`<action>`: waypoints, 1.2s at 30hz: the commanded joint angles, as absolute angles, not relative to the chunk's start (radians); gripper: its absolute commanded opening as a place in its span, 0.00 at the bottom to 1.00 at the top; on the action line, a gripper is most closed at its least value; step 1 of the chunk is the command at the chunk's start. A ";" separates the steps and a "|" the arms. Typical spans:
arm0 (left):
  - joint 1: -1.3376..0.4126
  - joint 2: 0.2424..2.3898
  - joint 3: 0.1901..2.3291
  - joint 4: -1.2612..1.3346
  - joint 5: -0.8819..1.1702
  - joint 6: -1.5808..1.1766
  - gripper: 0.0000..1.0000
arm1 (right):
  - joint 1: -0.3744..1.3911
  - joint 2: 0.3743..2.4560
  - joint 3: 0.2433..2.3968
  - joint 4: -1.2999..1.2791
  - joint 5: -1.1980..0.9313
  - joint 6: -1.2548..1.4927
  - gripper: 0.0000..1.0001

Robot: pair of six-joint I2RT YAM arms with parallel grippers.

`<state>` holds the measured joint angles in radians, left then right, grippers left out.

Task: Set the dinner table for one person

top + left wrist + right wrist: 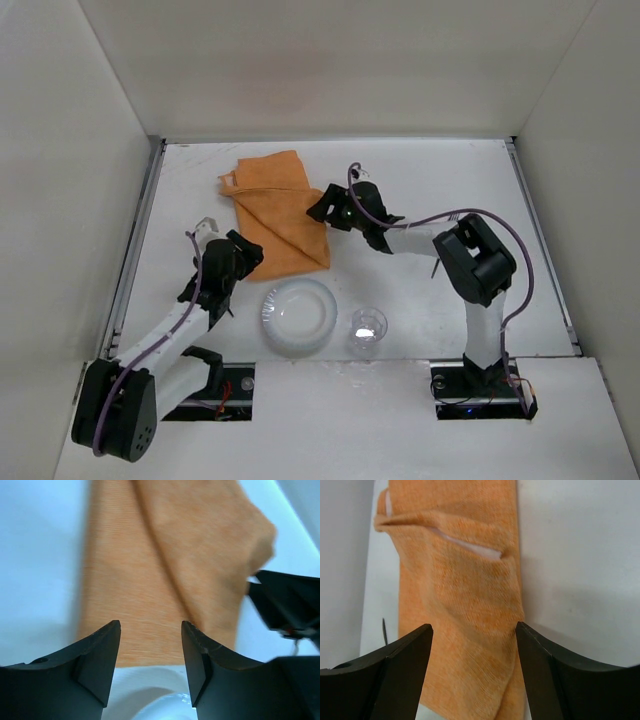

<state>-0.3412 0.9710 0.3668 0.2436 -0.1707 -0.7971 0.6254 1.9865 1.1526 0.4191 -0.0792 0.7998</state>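
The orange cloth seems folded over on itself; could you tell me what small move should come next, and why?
Probably the right gripper should lower and close on the orange cloth beneath it: the cloth lies folded and rumpled on the table, and both it and the left gripper stand open, holding nothing.

Plain orange cloth (280, 215) with a fine woven grain, matte white dinner table (450, 180), whitish plate (268, 305), clear colourless glass (368, 332), black left gripper (150, 630), black right gripper (474, 630), white arm links (165, 335), purple cables (525, 255).
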 commanded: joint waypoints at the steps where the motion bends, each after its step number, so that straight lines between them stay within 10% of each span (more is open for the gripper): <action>1: -0.265 0.954 0.318 0.146 -0.169 -0.767 0.51 | 0.637 2.026 1.245 0.425 -0.086 0.834 0.74; 24: -0.199 1.275 0.334 0.377 -0.097 -0.796 0.37 | 0.642 2.075 1.360 0.276 0.055 0.772 0.72; 32: -0.197 1.305 0.347 0.410 -0.118 -0.827 0.13 | 0.642 2.073 1.404 0.301 0.072 0.792 0.17; 36: -0.197 1.299 0.356 0.411 -0.149 -0.834 0.09 | 0.615 1.906 1.234 0.373 0.156 0.811 0.08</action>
<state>-0.2050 1.2968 0.3428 0.4057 -0.1070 -0.8211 0.6342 2.0644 1.3209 0.2787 0.0834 0.7959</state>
